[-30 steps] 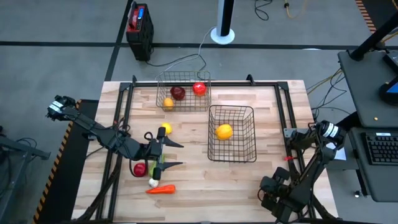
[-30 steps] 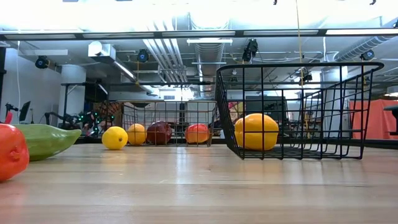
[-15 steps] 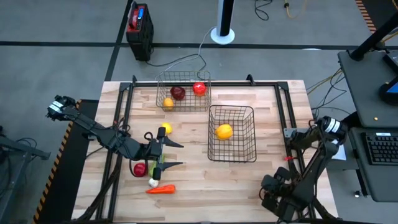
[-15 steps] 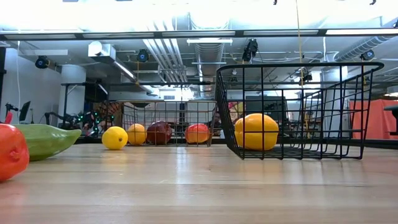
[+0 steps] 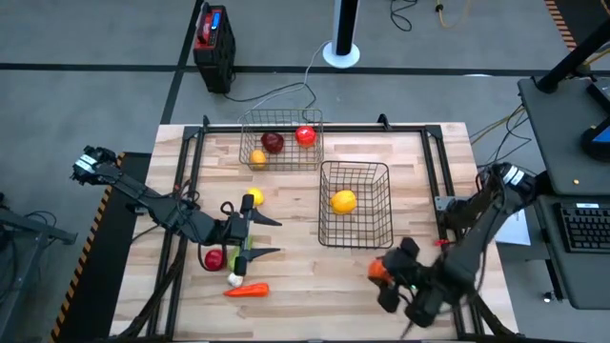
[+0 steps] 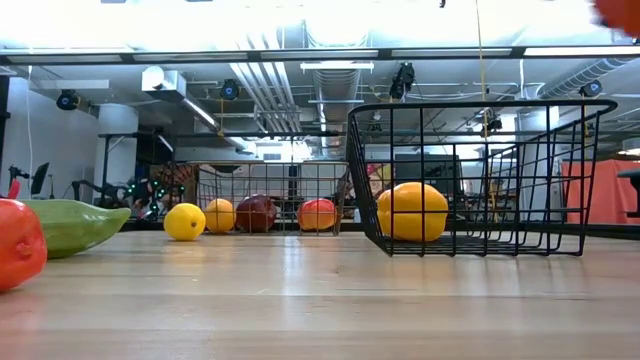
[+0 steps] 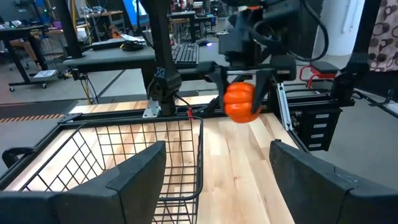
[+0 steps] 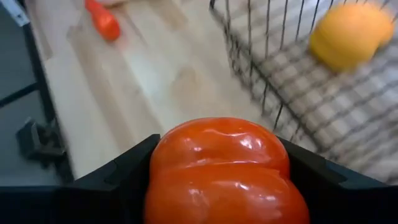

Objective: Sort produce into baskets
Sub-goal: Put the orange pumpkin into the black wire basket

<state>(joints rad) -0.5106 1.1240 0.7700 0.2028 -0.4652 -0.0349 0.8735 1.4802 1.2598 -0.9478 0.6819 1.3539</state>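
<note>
My right gripper hangs over the table just off the near right corner of the nearer basket, shut on an orange-red lobed piece of produce. This basket holds an orange round piece. The far basket holds a dark red, a red and a yellow piece. My left gripper stands open at the left, nothing between its fingers. Around it on the wood lie a yellow piece, a red piece, a green cucumber, white garlic and a carrot. My right gripper pinches the orange-red piece between its two fingers, one on each of its opposite sides. The fingers come slanting down from the table's near right. The piece is lifted clear of the table.
A red-and-black box and a white pole base stand on the floor beyond the far edge. Dark frame rails run along the table's sides. Bare wood lies between the nearer basket and the near edge.
My right gripper has risen from the table's near right corner and swung toward the left, tipping less steeply downward. The orange-red piece, hidden before, now shows in its fingers above the wood near the nearer basket.
</note>
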